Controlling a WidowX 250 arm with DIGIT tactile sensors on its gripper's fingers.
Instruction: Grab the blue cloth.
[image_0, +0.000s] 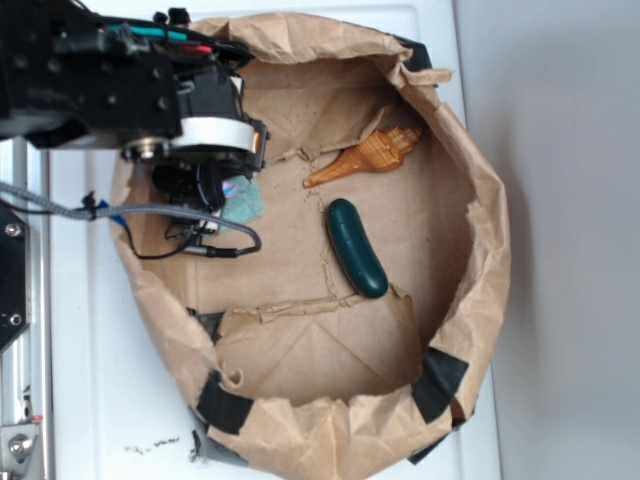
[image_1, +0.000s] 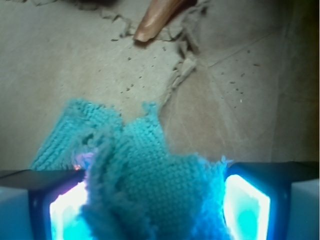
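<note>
Arm: my black arm reaches in from the upper left, wrist bent downward. Fingers (image_1: 150, 210): open around the pale aqua knitted cloth (image_1: 145, 180), which bunches up between them; left finger (image_1: 60, 210) and right finger (image_1: 250, 205) both stand at its sides, glowing with reflected blue.

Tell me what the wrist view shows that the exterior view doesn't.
Only the wrist view shows the hand up close: its two fingers flank bunched folds of the blue cloth, which fills the gap between them, but it is not gripped yet. Only the exterior view shows the whole paper-lined basket, the dark green pickle, the full wooden shell and the arm above the cloth. Both show the cloth, barely peeking out in the exterior view, and the shell's pointed end.
</note>
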